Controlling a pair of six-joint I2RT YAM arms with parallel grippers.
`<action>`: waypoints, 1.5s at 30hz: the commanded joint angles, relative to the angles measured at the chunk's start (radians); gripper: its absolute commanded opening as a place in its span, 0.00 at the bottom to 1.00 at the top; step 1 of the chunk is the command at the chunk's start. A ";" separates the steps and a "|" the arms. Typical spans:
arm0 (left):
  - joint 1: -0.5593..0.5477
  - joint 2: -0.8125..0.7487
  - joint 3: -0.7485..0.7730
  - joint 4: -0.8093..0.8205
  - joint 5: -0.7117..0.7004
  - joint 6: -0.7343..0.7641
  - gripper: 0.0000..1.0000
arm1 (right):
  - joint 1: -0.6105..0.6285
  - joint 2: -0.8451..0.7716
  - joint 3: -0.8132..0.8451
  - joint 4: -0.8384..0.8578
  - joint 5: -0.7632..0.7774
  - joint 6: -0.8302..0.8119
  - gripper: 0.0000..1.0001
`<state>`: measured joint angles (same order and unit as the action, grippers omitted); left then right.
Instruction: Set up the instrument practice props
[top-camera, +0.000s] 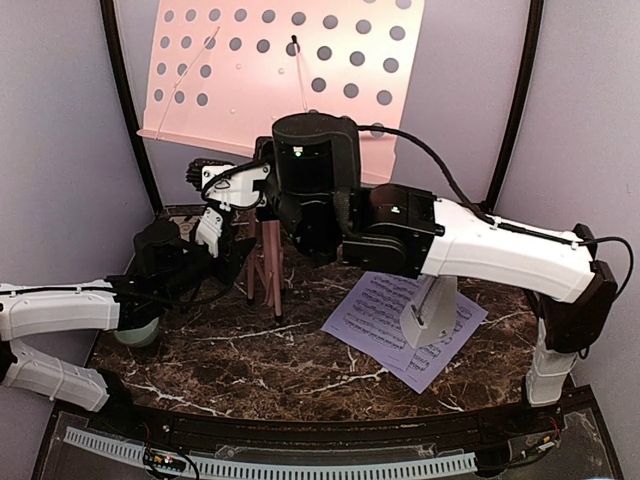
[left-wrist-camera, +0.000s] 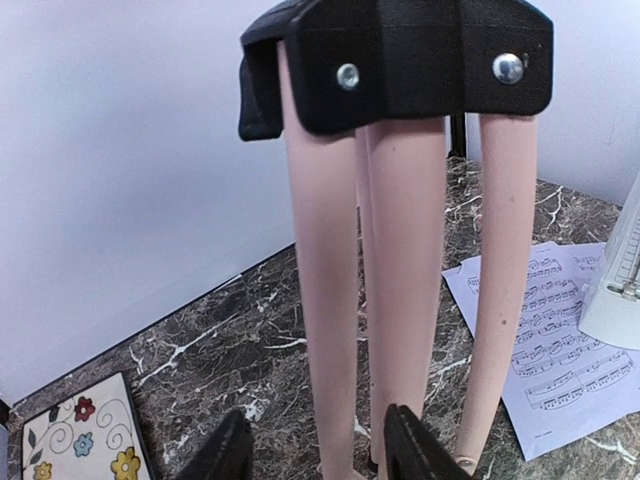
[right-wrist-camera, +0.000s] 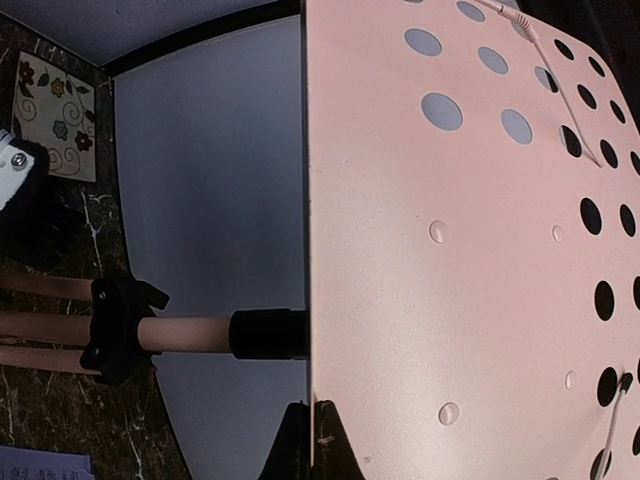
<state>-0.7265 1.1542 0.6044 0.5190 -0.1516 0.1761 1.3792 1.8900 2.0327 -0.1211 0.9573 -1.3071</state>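
Music stand (top-camera: 250, 110): right end effector (right-wrist-camera: 312, 432) grips plate (right-wrist-camera: 450, 320), left end effector (left-wrist-camera: 318, 452) gapes round leg (left-wrist-camera: 325, 300); our mismatched pulls could tip it.

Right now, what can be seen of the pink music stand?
The music stand has a pale pink, metal-looking desk punched with round holes, a pink post and three legs drawn close together under a black collar. It is upright on the marble table. The right claw pinches the desk's edge; the left claw straddles one leg, open.
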 joint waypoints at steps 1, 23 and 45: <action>0.003 0.024 0.011 -0.016 -0.033 0.003 0.44 | 0.019 -0.052 0.093 0.343 0.030 -0.021 0.00; 0.002 0.260 0.163 0.032 -0.024 -0.178 0.00 | 0.037 -0.031 0.055 0.402 0.038 -0.023 0.36; 0.002 0.289 0.189 0.009 -0.061 -0.152 0.00 | 0.191 -0.090 0.096 -0.015 -0.021 0.442 0.93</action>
<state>-0.7303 1.4387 0.7570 0.5499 -0.1913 0.0151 1.5639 1.8641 2.0670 0.0792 0.9878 -1.1652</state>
